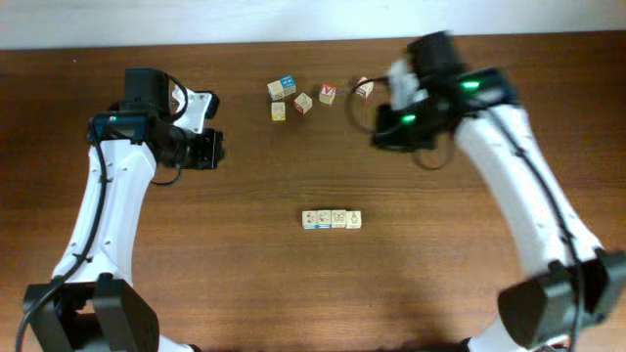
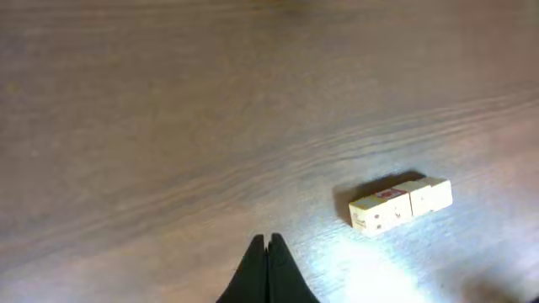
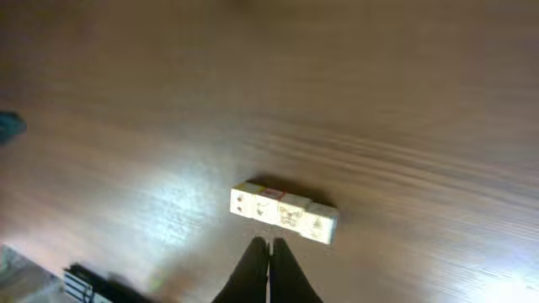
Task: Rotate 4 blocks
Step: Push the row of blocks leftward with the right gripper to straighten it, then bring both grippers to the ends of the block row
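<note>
— Starting overhead: where are the blocks (image 1: 333, 219) noted?
— At mid-desk (image 1: 245, 274), four cubes touching in one row, long axis running left to right. Six loose cubes (image 1: 303, 98) are scattered near the far edge, well apart from the row. To the row's left and toward the far side, the left fingers (image 1: 210, 149) are seen. The right arm (image 1: 430, 98) is blurred; its tip is judged somewhat nearer the row.
— Left wrist view?
— Here the left fingers are pressed together, nothing pinched. The row is seen ahead and well off to the right, at a slant.
— Right wrist view?
— Here the right fingers (image 3: 263, 273) are pressed together too, nothing held. The row lies just ahead, broadside, its long axis crossing the fingers' line.
— Judgement?
— No block is gripped yet. The right arm is judged better placed. Its fingers would have to be spread before any cube could be straddled.
</note>
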Controlling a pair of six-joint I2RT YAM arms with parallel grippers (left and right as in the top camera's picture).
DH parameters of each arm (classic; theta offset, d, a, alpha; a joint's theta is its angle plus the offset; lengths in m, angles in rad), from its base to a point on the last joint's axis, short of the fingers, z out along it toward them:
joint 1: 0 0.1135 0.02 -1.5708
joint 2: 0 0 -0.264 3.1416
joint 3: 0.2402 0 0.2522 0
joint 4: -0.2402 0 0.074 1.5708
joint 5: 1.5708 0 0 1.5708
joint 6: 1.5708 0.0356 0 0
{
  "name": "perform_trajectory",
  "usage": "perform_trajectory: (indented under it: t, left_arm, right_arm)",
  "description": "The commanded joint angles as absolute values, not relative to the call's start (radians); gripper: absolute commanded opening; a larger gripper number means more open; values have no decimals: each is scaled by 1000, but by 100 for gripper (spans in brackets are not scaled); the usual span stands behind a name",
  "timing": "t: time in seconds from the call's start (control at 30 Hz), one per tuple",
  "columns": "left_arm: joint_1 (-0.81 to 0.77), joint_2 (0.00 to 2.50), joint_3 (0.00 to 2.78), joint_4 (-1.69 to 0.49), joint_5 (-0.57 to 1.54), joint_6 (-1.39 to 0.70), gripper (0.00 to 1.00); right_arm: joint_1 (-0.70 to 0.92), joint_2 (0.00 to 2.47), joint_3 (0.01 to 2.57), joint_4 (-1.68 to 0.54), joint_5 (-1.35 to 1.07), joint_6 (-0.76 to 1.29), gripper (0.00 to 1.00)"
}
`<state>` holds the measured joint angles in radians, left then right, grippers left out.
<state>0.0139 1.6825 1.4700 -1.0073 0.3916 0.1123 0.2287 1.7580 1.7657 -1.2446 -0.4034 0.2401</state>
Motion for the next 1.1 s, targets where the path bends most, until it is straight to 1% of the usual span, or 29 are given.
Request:
perform_trajectory:
  t: [0.0,0.03,0.07,0.1,0.13,0.2,0.27,0.33,0.4,0.5,0.57,0.63,0.7,1.07]
  left_arm:
    - [8,1682,1459,-1074,370,-30,0]
    - [-20,1678,1412,-1062,370,-35,0]
    - [-52,1671,1357,-1024,369,-54,0]
    - [-93,1650,1271,-944,370,-83,0]
    - [-114,1633,1234,-916,361,-83,0]
    - [-137,1625,1214,-914,374,-83,0]
    - [-167,1625,1142,-844,444,-117,0]
    - [-204,1625,1027,-723,477,-202,0]
    - [-286,1625,917,-546,500,-285,0]
    - [-321,1625,889,-514,463,-333,0]
    - [-321,1626,880,-508,456,-343,0]
    - [-332,1629,866,-485,445,-373,0]
    - [-364,1660,866,-459,403,-423,0]
    - [-364,1708,866,-379,456,-388,0]
  right_arm:
    - [108,1779,1748,-1403,-440,7,4]
    - [70,1779,1729,-1426,-438,-22,4]
    - [67,1779,1699,-1421,-437,-60,4]
    - [68,1779,1645,-1391,-438,-102,4]
    - [68,1779,1574,-1333,-451,-101,4]
    - [68,1779,1432,-1192,-560,-101,4]
    - [77,1779,1300,-1061,-650,-83,4]
    - [85,1779,1213,-962,-652,11,4]
    - [86,1779,1119,-827,-673,134,4]
    - [115,1779,1050,-730,-678,194,4]
    - [143,1781,1020,-658,-645,284,4]
    - [159,1782,1015,-638,-593,334,4]
    - [159,1784,1015,-630,-590,342,4]
    - [159,1787,1015,-629,-589,342,4]
